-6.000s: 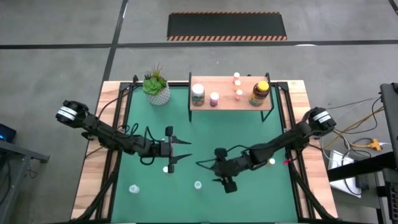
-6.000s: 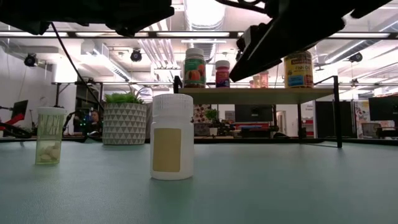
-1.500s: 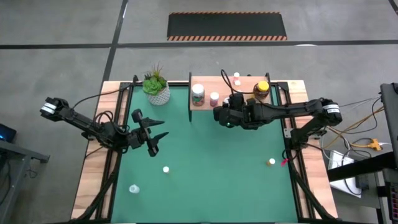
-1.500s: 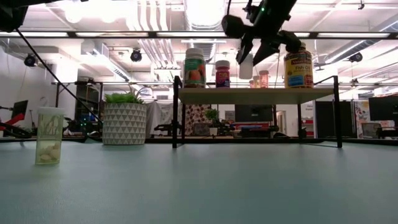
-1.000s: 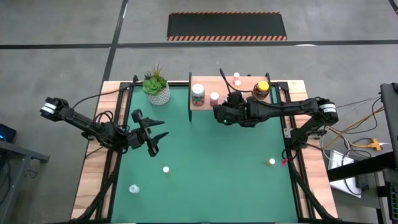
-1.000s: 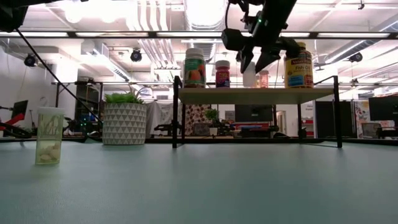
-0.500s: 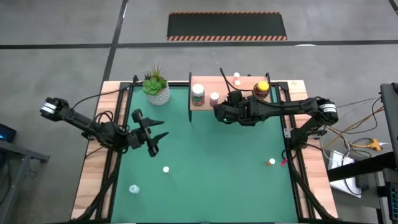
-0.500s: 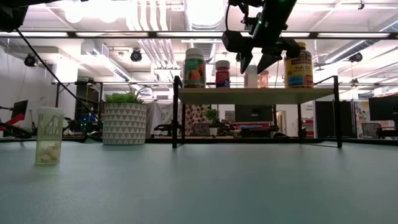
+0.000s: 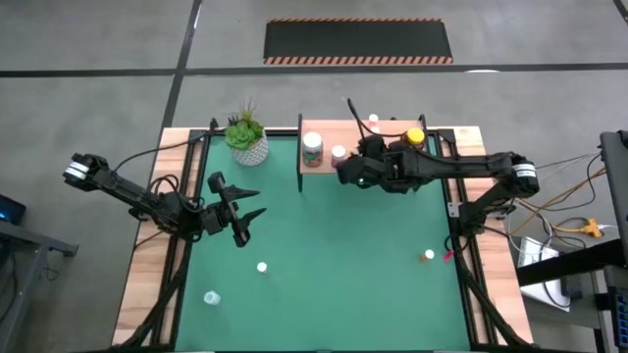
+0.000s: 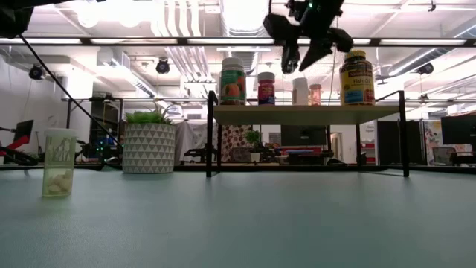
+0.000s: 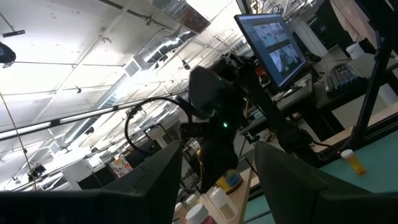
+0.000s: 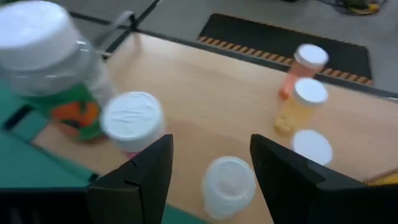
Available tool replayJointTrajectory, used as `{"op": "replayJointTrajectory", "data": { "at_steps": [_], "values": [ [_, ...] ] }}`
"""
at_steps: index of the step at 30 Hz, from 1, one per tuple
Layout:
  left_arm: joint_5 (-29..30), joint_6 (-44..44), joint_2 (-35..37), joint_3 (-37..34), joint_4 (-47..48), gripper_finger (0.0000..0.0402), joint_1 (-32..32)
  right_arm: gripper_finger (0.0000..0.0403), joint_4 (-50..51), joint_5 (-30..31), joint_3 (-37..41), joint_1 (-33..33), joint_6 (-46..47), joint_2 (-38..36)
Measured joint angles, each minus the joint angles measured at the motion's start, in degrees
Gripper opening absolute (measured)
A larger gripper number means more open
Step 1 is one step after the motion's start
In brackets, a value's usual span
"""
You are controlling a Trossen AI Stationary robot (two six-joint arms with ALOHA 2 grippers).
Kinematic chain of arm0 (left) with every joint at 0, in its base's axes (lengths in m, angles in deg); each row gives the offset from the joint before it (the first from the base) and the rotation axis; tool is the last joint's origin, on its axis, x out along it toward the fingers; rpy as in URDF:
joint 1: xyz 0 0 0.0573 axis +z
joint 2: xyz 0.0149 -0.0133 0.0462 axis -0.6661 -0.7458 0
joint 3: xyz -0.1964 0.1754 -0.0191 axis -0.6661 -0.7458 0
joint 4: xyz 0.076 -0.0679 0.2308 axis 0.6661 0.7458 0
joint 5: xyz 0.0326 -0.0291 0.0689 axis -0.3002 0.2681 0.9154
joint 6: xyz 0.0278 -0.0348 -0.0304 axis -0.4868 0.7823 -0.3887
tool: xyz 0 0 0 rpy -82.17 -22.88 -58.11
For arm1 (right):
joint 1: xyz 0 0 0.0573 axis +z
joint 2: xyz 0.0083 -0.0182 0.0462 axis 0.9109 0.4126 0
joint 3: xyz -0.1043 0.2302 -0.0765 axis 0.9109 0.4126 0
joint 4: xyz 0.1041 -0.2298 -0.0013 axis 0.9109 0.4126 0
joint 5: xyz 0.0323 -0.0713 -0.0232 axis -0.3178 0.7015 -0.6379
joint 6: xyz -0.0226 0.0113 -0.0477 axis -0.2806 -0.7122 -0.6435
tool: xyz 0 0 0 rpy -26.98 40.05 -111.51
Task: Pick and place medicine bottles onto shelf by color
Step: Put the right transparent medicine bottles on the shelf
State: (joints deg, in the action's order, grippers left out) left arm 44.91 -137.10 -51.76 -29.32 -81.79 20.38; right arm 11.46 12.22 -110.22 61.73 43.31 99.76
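The shelf (image 9: 388, 163) stands at the table's far edge. On its top stand a green-labelled jar (image 10: 233, 82), a pink bottle (image 10: 265, 88), small orange bottles (image 12: 298, 102), an amber yellow-lidded jar (image 10: 355, 77) and a white bottle (image 10: 300, 91). My right gripper (image 10: 303, 52) hangs open just above that white bottle (image 12: 229, 182), its fingers clear of the cap. My left gripper (image 9: 245, 218) waits open over the table's left half. Three more bottles stand on the green mat (image 9: 261, 266), (image 9: 211, 297), (image 9: 428, 255).
A green plant in a white pot (image 9: 247, 140) stands at the far left beside the shelf. A clear bottle of white pills (image 10: 58, 162) shows near the front in the low view. Black frame rails (image 9: 186, 186) run along the mat's sides.
My right gripper has carried the white bottle from the mat to the shelf, let go of it and risen from it. The bottle stays upright on the shelf top between the pink bottle and the amber jar.
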Motion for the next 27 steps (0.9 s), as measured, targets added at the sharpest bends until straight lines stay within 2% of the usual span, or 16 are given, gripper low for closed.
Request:
{"op": "replayJointTrajectory", "data": {
  "at_steps": [2, 6, 11, 13, 19, 23, 27],
  "values": [
    [0.0, 0.0, 0.0, 0.0, 0.0, 0.0185, 0.0, 0.0205, 0.3, -2.8, -1.9, 0.0, -3.5, -0.3],
    [0.0, 0.0, 0.0, 0.0, 0.0, 0.0185, 0.0, 0.0202, 2.7, -13.4, -7.8, -0.5, -12.1, -0.5],
    [0.0, 0.0, 0.0, 0.0, 0.0, 0.0185, 0.0, 0.0151, 15.4, -27.2, -18.7, -3.8, -21.6, 1.5],
    [0.0, 0.0, 0.0, 0.0, -0.1, 0.0185, 0.0, 0.0121, 21.7, -29.4, -23.2, -5.4, -26.1, 3.2],
    [-0.2, 0.0, 0.0, 0.0, -0.5, 0.0185, 0.0, 0.0023, 36.6, -36.0, -33.7, -10.7, -51.0, 9.4],
    [-0.2, -0.4, 0.0, 0.2, -0.5, 0.0185, 0.0, 0.0011, 40.7, -36.9, -35.6, -13.3, -59.1, 13.5],
    [-0.2, -0.4, 0.0, 0.2, -0.5, 0.0185, 0.0, 0.0009, 40.5, -37.0, -35.7, -15.3, -61.8, 15.7]
  ]
}}
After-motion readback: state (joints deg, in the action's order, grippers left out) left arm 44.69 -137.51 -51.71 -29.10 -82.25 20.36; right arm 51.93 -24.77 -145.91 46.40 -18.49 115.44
